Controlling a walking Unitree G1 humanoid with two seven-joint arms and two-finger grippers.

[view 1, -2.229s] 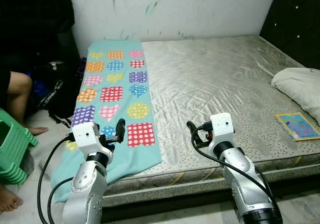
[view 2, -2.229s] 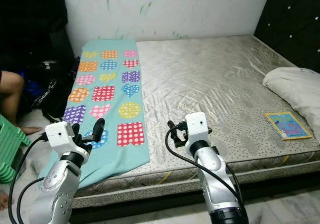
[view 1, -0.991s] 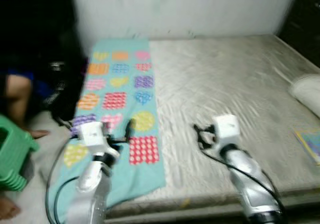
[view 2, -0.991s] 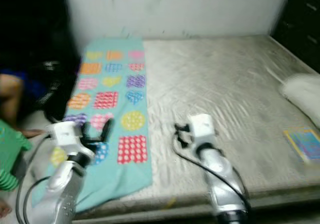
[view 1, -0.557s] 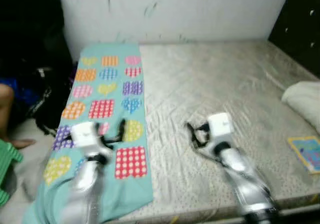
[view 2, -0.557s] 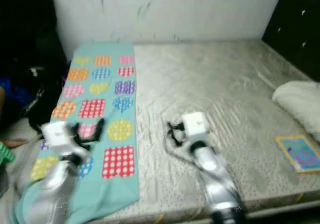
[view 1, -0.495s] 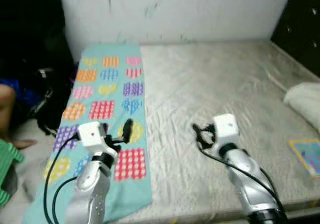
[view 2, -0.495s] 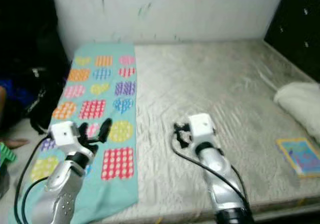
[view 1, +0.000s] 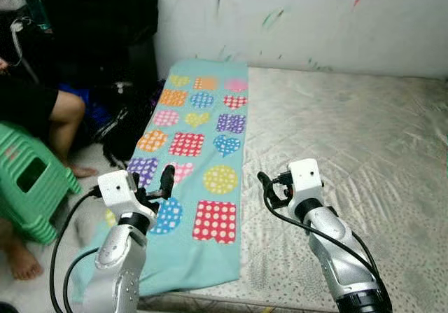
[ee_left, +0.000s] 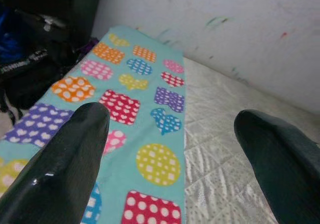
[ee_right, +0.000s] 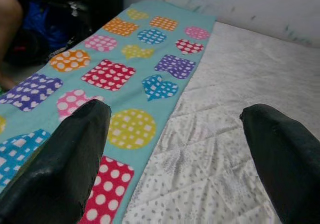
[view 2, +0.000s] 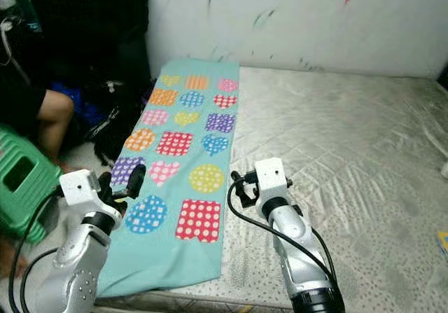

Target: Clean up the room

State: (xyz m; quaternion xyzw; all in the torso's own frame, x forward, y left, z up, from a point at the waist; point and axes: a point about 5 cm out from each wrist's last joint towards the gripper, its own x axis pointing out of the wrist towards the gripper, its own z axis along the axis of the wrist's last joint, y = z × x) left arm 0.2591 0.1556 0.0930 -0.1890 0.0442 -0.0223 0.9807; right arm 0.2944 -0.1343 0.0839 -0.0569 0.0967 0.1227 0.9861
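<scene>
A teal blanket [view 1: 203,145] printed with dotted hearts, circles and squares lies flat along the left edge of a bare grey mattress [view 1: 364,145], its near end hanging over the bed's front edge. My left gripper [view 1: 162,187] hovers open over the blanket's near left part, with nothing between its fingers [ee_left: 75,149]. My right gripper [view 1: 267,190] is open too, held above the mattress just right of the blanket's edge. Its wrist view looks along the blanket [ee_right: 150,68] toward the wall.
A person sits at the left, with a bent leg [view 1: 59,113] and a bare foot [view 1: 21,264] on the floor beside a green plastic stool [view 1: 28,187]. A black bag [view 1: 122,131] lies on the floor against the bed's left side. A marked white wall [view 1: 315,19] is behind the bed.
The camera has swung left and steadied: the pillow and book at the right left the picture, while the person and stool came further in. Both arms keep the same raised pose.
</scene>
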